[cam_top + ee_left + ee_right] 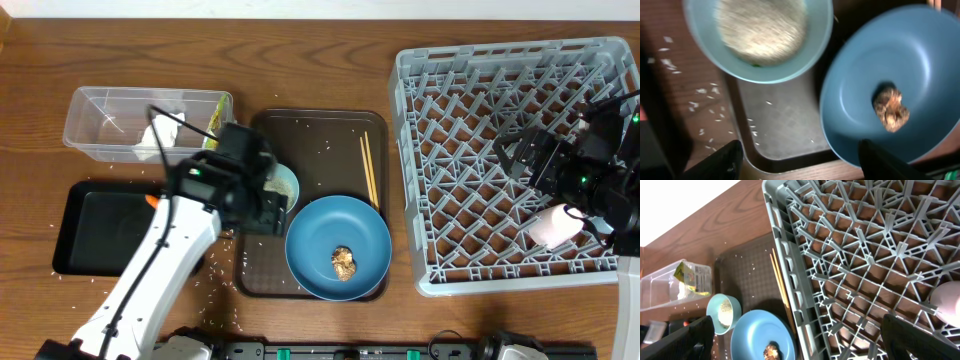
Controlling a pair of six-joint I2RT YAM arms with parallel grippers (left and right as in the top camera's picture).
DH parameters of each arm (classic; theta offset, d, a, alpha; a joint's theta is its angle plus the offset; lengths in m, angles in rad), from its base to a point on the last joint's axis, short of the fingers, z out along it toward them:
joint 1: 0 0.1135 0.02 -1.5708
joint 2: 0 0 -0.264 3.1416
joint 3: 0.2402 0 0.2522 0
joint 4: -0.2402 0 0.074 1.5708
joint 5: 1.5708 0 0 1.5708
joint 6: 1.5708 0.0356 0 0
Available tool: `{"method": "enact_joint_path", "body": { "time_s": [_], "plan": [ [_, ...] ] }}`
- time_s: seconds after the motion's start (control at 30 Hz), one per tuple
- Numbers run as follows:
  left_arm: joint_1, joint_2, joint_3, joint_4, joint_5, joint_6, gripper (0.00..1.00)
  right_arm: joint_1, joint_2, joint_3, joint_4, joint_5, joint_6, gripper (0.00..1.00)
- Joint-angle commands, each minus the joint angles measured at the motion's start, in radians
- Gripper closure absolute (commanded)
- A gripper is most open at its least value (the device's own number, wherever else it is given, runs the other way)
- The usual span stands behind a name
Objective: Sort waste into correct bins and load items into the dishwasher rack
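Sorting is partly done. In the upper left the clear tub (95,125) holds the napkin (155,135) and the snack wrapper (214,118), and at lower right the pale-pink cup (553,226) lies in the dishwasher rack (470,270). On the brown serving tray (320,125) at centre, not yet loaded, are the dark-blue dish (320,240) with its food lump (343,262), the rice-filled light-blue cup (815,50) and the chopsticks (370,170). The left gripper (799,145) is spread and empty above the tray. The right gripper (797,320) is spread over the rack.

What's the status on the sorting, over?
Left pincer open, empty, by rice-filled light-blue cup. Right pincer open over rack; pale-pink cup racked. Food lump on dark-blue dish. Nothing blocking.
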Motion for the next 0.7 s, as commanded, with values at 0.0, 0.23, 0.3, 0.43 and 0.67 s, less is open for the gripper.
{"method": "enact_joint_path", "body": {
  "time_s": [0.0,0.23,0.3,0.43,0.67],
  "plan": [
    [-0.076,0.006,-0.05,-0.009,-0.02,0.008,0.26,0.007,0.0,0.0,0.006,0.0,0.0,0.01],
    [-0.132,0.007,-0.227,0.111,-0.021,-0.028,0.26,0.007,0.0,0.0,0.005,-0.001,0.0,0.01],
    [-0.132,0.007,-0.275,0.171,0.01,-0.026,0.27,0.007,0.0,0.0,0.006,-0.001,0.0,0.01],
    [-0.134,0.007,-0.334,0.259,0.129,0.015,0.35,0.007,0.0,0.0,0.006,-0.001,0.0,0.01],
    [-0.137,0.029,-0.345,0.294,0.094,0.056,0.49,0.007,0.0,0.0,0.012,-0.001,0.0,0.02]
  ]
}}
